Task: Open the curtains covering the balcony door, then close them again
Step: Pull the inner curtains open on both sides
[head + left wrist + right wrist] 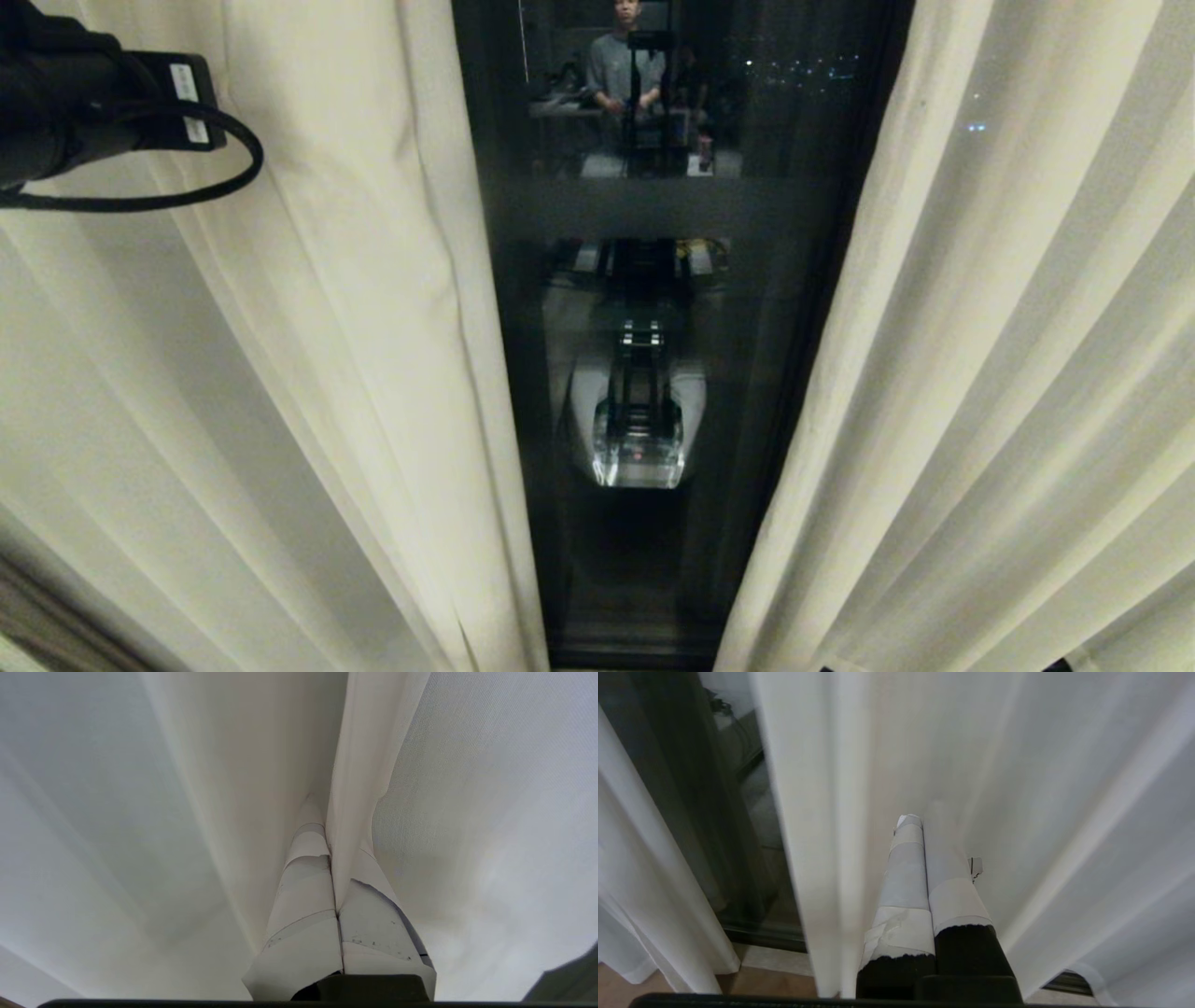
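1. Curtains (308, 373) hang parted, one cream panel on each side of a narrow gap.
2. In that gap stands the balcony door (653, 560), its dark glass reflecting the robot and a person behind it.
3. The left gripper (332, 858) has its taped fingers pinching a fold of the left panel.
4. The right gripper (922, 830) rests against the right panel, fingers pressed together, holding nothing.

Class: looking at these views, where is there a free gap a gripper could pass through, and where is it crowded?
Free: the strip of balcony door glass between the curtains. Crowded: the left gripper is shut on a curtain fold; the right gripper is shut, pressed into fabric.
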